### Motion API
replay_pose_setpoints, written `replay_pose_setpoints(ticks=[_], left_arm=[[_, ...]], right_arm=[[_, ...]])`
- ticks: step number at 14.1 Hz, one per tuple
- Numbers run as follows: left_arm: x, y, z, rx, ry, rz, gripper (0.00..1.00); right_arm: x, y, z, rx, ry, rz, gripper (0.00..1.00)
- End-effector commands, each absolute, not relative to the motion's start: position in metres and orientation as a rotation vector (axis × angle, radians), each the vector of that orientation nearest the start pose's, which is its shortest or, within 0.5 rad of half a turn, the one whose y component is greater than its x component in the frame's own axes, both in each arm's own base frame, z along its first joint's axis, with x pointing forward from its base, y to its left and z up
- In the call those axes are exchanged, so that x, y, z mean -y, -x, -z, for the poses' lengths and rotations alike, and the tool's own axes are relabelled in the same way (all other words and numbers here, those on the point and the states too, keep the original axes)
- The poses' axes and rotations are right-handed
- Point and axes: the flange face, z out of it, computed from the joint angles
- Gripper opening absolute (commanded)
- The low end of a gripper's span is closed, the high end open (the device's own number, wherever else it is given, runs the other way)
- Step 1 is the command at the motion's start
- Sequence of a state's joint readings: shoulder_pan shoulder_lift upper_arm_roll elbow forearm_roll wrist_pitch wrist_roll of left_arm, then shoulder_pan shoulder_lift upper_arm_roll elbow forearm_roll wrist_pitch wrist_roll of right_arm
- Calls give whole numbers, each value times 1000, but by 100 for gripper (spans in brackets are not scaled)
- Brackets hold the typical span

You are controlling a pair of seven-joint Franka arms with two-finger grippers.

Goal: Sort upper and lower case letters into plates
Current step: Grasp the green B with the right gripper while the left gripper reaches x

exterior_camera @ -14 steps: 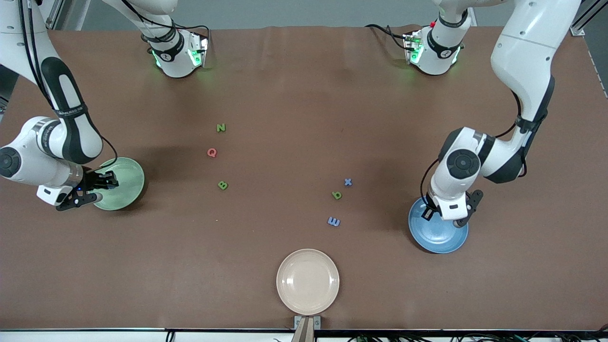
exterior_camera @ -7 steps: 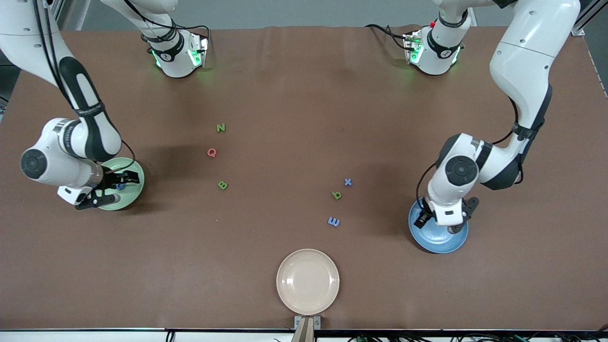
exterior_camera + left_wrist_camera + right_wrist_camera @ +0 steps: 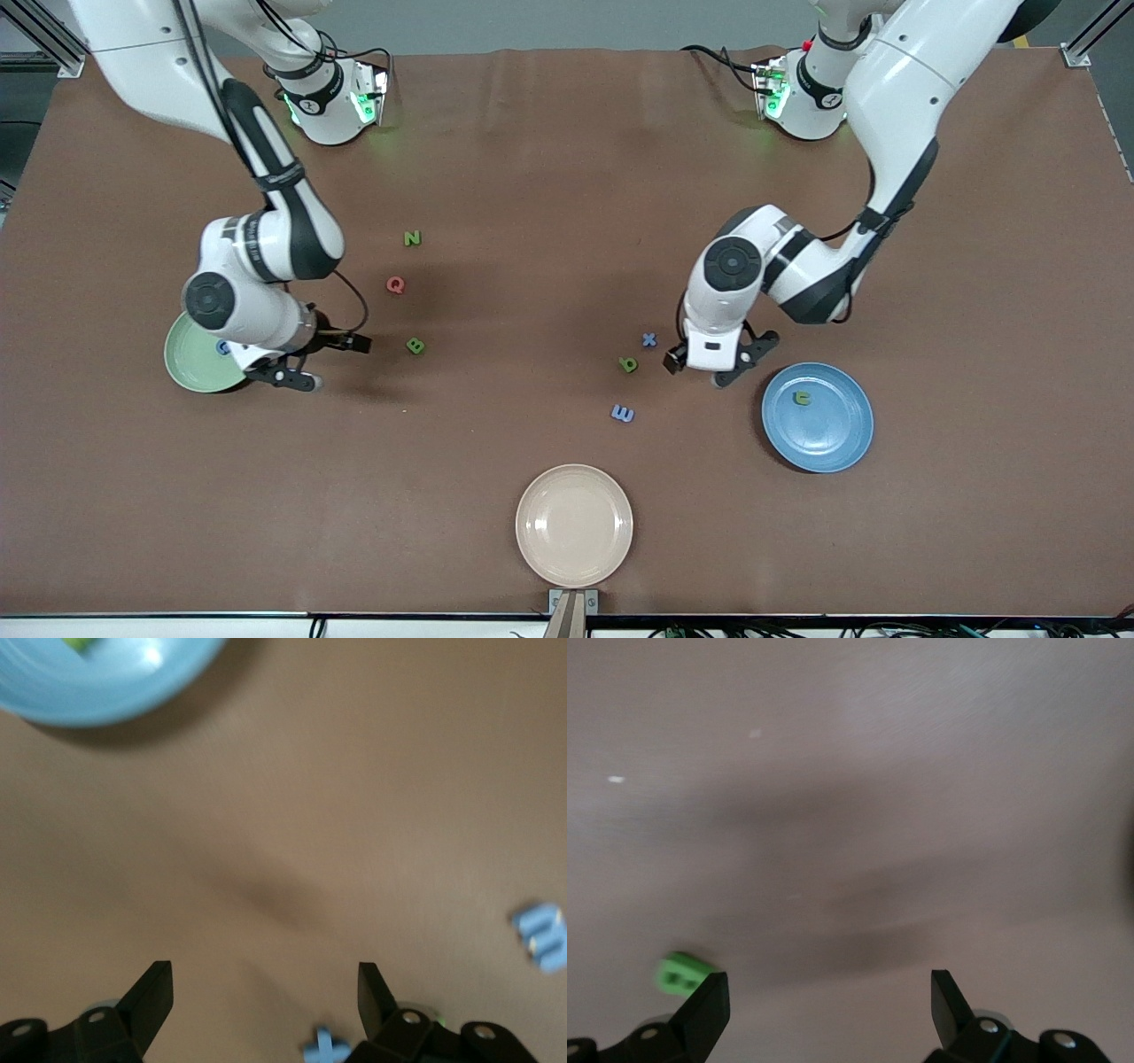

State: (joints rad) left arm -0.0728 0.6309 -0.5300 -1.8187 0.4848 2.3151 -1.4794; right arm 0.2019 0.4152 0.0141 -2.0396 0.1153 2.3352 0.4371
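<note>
Brown table point(image 3: 567, 159), both end effectors point(image 3: 266, 992) point(image 3: 828, 1001) spread apart above it, empty.

Mint green plate point(image 3: 190, 361) holds a blue letter point(image 3: 223, 347); blue plate point(image 3: 828, 439) holds a green letter point(image 3: 802, 398)

A green letter point(image 3: 802, 398) lies in the blue plate point(image 3: 833, 443).

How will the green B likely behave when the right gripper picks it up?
The green B lies flat and thin on the table, so it probably won't roll. It looks small and light, likely stiff; the open right gripper might nudge it sideways.
</note>
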Motion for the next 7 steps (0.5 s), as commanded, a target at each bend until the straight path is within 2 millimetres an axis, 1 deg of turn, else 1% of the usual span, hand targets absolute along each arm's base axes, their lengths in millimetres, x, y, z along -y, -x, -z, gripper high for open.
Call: replay_pose_setpoints(ticks=[1, 2, 3, 4, 5, 6, 7], left_arm=[[368, -534, -203, 818, 3033, 31, 84], [376, -532, -199, 794, 3068, 36, 83], [385, -525, -198, 761, 3078, 36, 79], [389, -519, -195, 742, 3077, 28, 77], [390, -516, -192, 722, 3077, 23, 76], [389, -513, -188, 692, 3074, 19, 74], [387, -510, -185, 657, 3070, 29, 70]], right_arm=[[-161, -561, -225, -715, 3008, -190, 100], [-174, -558, -219, -793, 2989, -164, 100], [-183, -557, -211, -878, 2962, -134, 100], [-192, -556, -202, -951, 2938, -116, 100], [-196, -554, -194, -1019, 2917, -111, 100], [-207, -550, -189, -1031, 2915, -111, 100], [-213, -547, -183, -1029, 2921, -119, 100]])
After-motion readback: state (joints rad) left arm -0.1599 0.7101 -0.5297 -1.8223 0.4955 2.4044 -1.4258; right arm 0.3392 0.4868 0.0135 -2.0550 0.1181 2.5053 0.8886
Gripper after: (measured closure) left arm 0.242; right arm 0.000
